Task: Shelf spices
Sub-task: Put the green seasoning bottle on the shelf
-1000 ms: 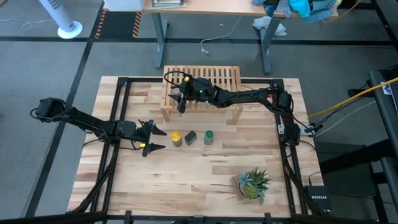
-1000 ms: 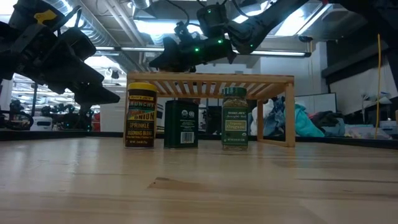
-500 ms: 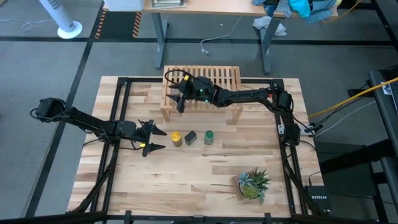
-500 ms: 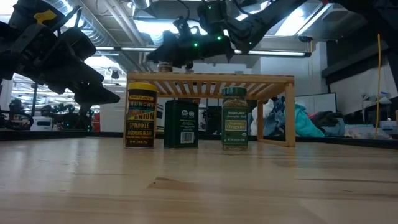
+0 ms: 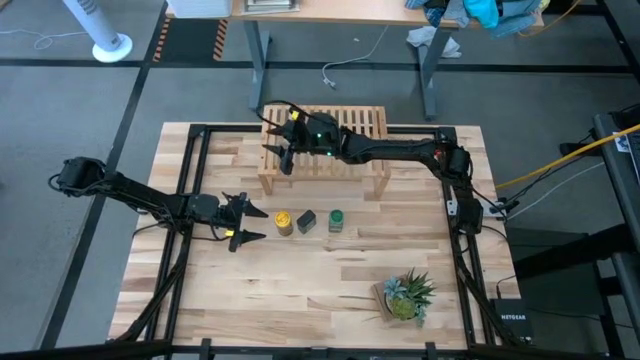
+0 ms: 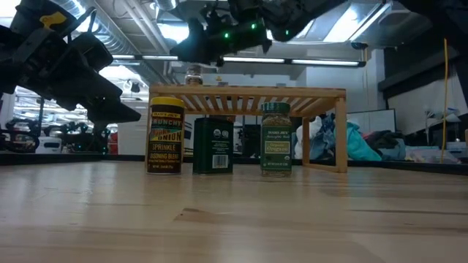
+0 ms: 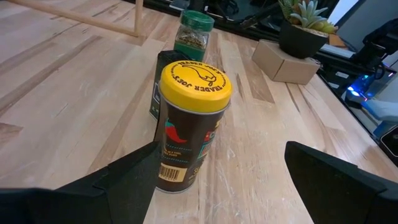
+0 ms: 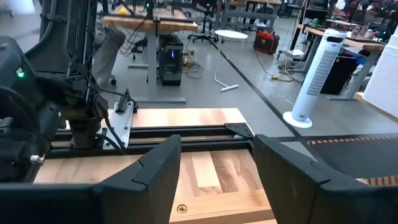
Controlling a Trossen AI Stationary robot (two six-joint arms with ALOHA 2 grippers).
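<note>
The light-wood shelf (image 5: 340, 150) stands at the table's far middle. A tiny clear jar (image 6: 194, 75) stands on its slatted top near the left end. My right gripper (image 5: 279, 152) hangs open above that jar (image 6: 183, 52), clear of it, with nothing between its fingers (image 8: 217, 180). In front of the shelf, a yellow-lidded jar (image 5: 284, 221), a black tin (image 5: 306, 221) and a green-lidded jar (image 5: 336, 220) stand in a row on their bases. My left gripper (image 5: 258, 225) waits open just left of the yellow-lidded jar (image 7: 193, 124), not touching it.
A small potted plant (image 5: 407, 296) on a cardboard box sits at the table's near right. Black frame rails (image 5: 195, 180) run along the table's left and right sides. Another runs along the near edge.
My right gripper has risen from the shelf's top and drifted slightly toward the far left. The tiny jar, hidden behind it a second ago, now shows standing on the slats below the fingers.
</note>
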